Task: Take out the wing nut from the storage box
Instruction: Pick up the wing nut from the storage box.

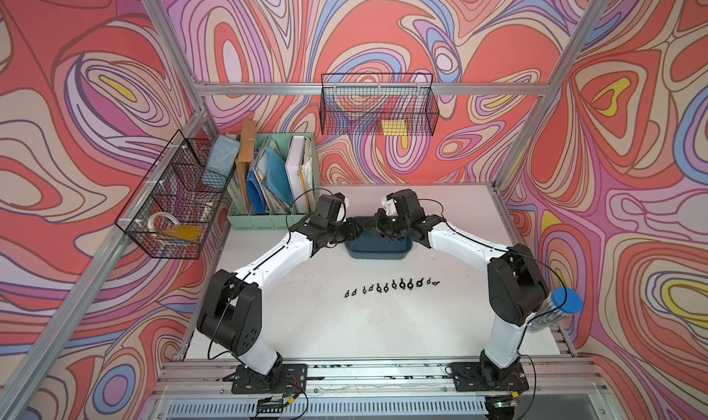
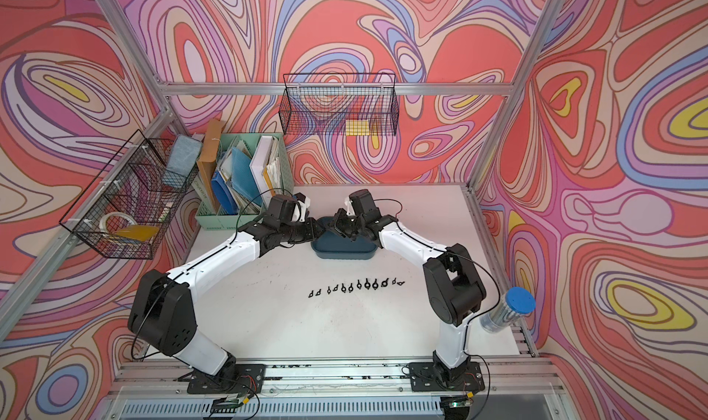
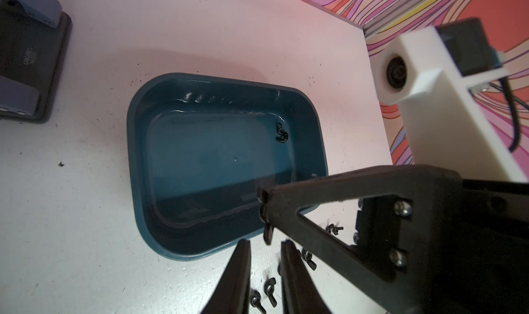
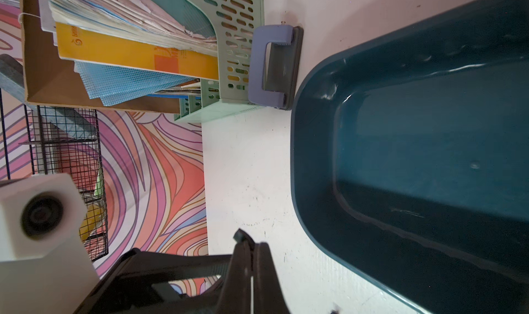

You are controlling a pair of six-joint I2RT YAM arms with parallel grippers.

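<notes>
The storage box (image 3: 134, 155) is a dark teal tub on the white table, seen in both top views (image 1: 379, 252) (image 2: 344, 254) and in the right wrist view (image 4: 297, 155). One black wing nut (image 3: 282, 133) lies inside it near an end wall. My right gripper (image 3: 264, 205) (image 4: 252, 246) is shut on another wing nut (image 3: 266, 229) (image 4: 240, 236), held above the box's rim. My left gripper (image 3: 265, 245) faces it, its fingers narrowly apart with nothing between them; the held nut's lower wing hangs just in front of the gap. The two grippers meet tip to tip (image 1: 362, 228) (image 1: 373, 226).
Several wing nuts lie in a row (image 1: 390, 286) (image 2: 356, 286) on the table in front of the box. A mint-green file organiser (image 1: 272, 192) and a hole punch (image 4: 274, 69) stand at the back left. Black wire baskets (image 1: 172, 203) (image 1: 377, 106) hang on the frame. A blue-capped tube (image 1: 559, 311) sits at the right.
</notes>
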